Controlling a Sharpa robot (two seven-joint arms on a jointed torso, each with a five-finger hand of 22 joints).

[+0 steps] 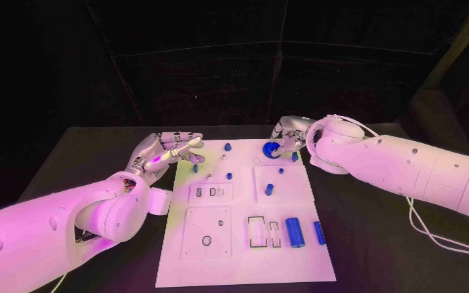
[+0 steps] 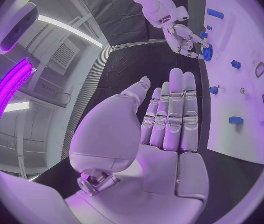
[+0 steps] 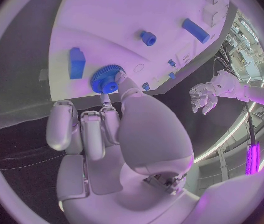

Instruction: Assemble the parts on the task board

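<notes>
The white task board (image 1: 245, 252) lies in the middle of the black table. My right hand (image 1: 290, 137) hovers over the board's far edge and pinches a blue gear (image 1: 271, 148) between thumb and a finger; the right wrist view shows the gear (image 3: 106, 79) just above the board, next to a blue block (image 3: 77, 63). Beside the board's far left corner, my left hand (image 1: 168, 152) holds nothing, and its fingers (image 2: 169, 114) are stretched out straight. Small blue pegs (image 1: 227, 146) stand on the far half of the board. A blue cylinder (image 1: 294, 232) and a blue bar (image 1: 320, 232) lie near its right front.
Rectangular and round recesses (image 1: 207, 222) are cut into the near half of the board. A white cable (image 1: 430, 232) trails from my right arm over the table on the right. Black table (image 1: 88, 164) surrounds the board on both sides.
</notes>
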